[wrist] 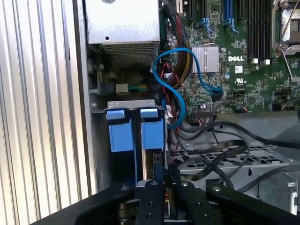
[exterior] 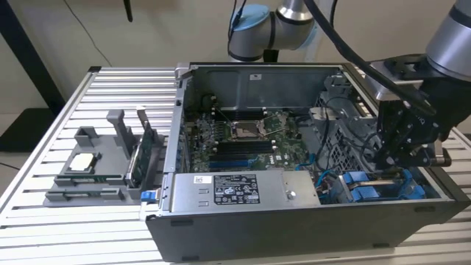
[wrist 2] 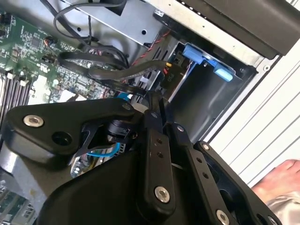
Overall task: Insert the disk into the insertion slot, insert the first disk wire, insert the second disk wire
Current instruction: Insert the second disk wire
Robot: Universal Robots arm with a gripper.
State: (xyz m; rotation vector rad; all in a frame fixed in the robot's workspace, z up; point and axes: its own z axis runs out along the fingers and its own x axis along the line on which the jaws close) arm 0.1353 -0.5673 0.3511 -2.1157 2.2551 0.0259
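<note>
In the open computer case, the insertion slot is at the exterior view's right front corner; its grey frame carries two blue clips. The disk's blue carrier stands edge-on in the bay, and its silver body is mostly hidden. My gripper reaches down into this bay. Its black fingers lie close together, and the tips sit right over the carrier's edge. The carrier's edge is held between the fingers. A blue data wire loops beside the bay, and flat black wires run just ahead of the fingertips.
A grey power-supply box sits beside the bay, with the motherboard behind it. On the slatted table, at the exterior view's left, a grey fixture holds parts. Part of a person shows beside the case.
</note>
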